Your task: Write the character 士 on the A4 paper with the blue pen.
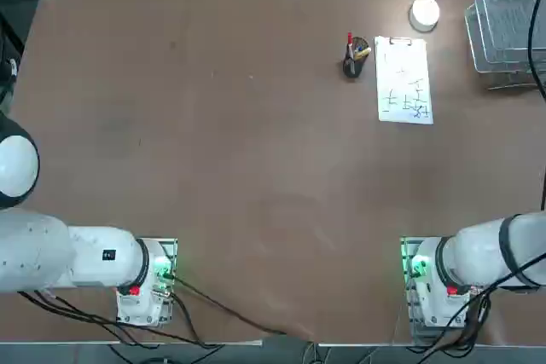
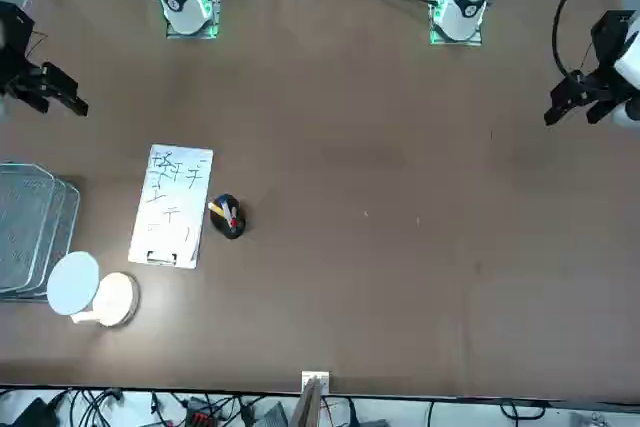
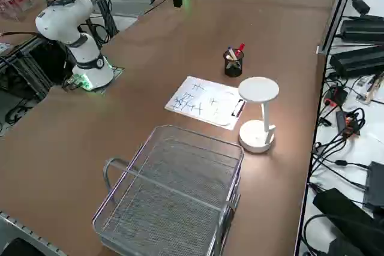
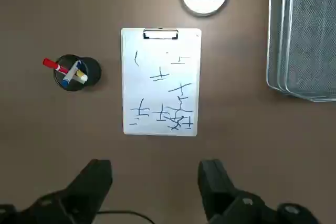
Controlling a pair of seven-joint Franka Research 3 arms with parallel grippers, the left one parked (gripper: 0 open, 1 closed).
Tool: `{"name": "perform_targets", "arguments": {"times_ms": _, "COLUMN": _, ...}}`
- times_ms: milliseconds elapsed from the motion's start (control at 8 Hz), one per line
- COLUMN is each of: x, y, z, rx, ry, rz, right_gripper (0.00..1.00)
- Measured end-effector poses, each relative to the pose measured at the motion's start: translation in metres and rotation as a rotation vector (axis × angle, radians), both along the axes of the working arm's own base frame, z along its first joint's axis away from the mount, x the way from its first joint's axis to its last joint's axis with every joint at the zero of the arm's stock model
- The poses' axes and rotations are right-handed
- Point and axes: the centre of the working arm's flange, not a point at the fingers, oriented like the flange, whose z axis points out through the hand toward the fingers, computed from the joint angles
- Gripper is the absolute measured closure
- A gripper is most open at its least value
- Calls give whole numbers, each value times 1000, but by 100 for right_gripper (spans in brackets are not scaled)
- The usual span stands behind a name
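End effector [image 4: 156, 174] spread, empty (above bare table), near A4 paper [image 4: 160, 85] btm edge.

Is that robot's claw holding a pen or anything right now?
Nothing. The right tool hangs open and empty above the table, while the blue pen stands in its black cup beside the A4 paper.

My arm is glossy white rounded shells with black joint bands, on a metal base plate [image 1: 426, 291] glowing green. Black cables trail off. My right gripper [image 4: 157, 179] has two matte-black, blocky fingers [image 4: 94, 179].
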Motion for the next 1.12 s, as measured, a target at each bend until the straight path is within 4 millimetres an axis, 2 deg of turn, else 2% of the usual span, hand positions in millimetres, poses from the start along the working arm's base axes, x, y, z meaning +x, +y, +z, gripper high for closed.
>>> {"name": "perform_targets", "arguments": {"times_ms": 875, "x": 2, "y": 1, "z": 0, "rx": 37, "ry": -17, "rz": 2, "right_gripper": 0}}
{"name": "perform_targets", "arguments": {"times_ms": 1125, "x": 10, "y": 11, "z": -12, "rx": 49, "ry": -20, "rz": 16, "right_gripper": 0}}
